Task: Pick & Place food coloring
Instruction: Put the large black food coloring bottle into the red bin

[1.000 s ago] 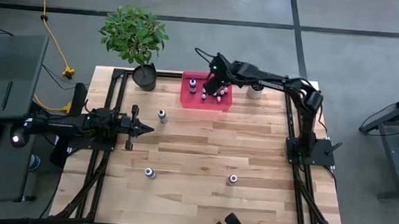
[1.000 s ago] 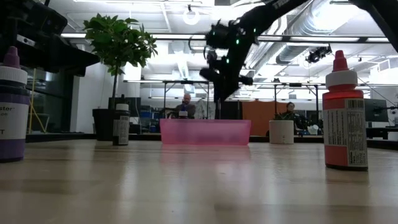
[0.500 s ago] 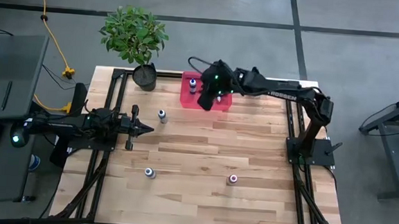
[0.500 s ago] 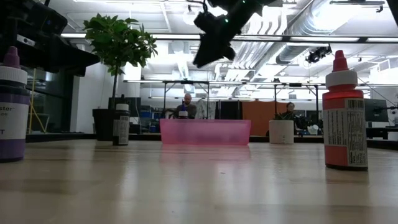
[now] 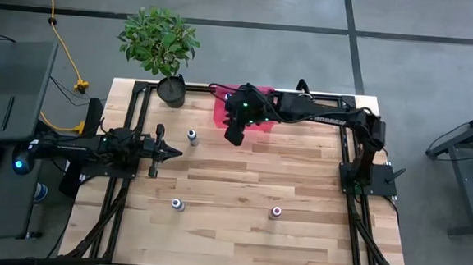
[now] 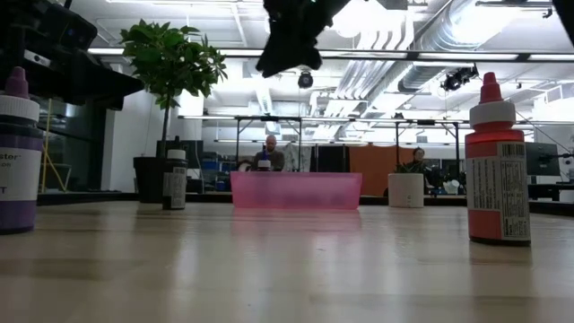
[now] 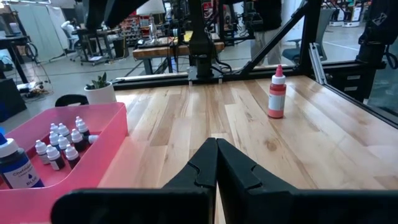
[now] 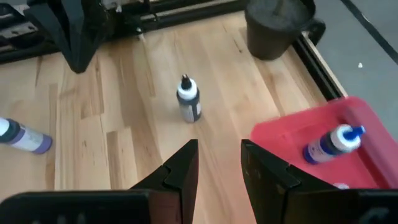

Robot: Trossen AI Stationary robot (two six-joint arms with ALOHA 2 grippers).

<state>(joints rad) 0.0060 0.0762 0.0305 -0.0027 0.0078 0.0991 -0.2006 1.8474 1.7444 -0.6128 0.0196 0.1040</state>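
Food coloring bottles: three stand loose on the table (image 5: pixel 239 231) in the high view. One dark-banded bottle (image 5: pixel 192 136) is left of centre, a purple-capped bottle (image 5: pixel 178 204) is at lower left, and a red bottle (image 5: pixel 276 210) is at lower centre. The rest sit inside the pink tray (image 5: pixel 221 107) at upper centre of that view, which the right arm partly covers, so they cannot be counted there.

The left wrist view shows the tray contents: one large blue-bodied bottle (image 7: pixel 17 171) at the frame's lower left edge and about eight tiny whitish bottles (image 7: pixel 60 146) clustered beside it.

Surroundings, by size: one potted plant (image 5: pixel 160 41) in a dark pot at the table's upper left corner, just left of the tray, and one small white plant pot (image 6: pixel 406 189), seen right of the tray in the low view. A person (image 6: pixel 270 151) sits in the room behind the tray.

The right gripper (image 5: pixel 235 133) hangs above the table at the tray's lower left corner; the right wrist view shows its fingers (image 8: pixel 180 171) spread apart with nothing between them, the dark-banded bottle standing ahead. The left gripper (image 5: pixel 169 152) lies at mid-left, close to the dark-banded bottle, fingers (image 7: pixel 199 168) pressed together.

The low view shows the bottles in profile: purple at the left edge, red at right.
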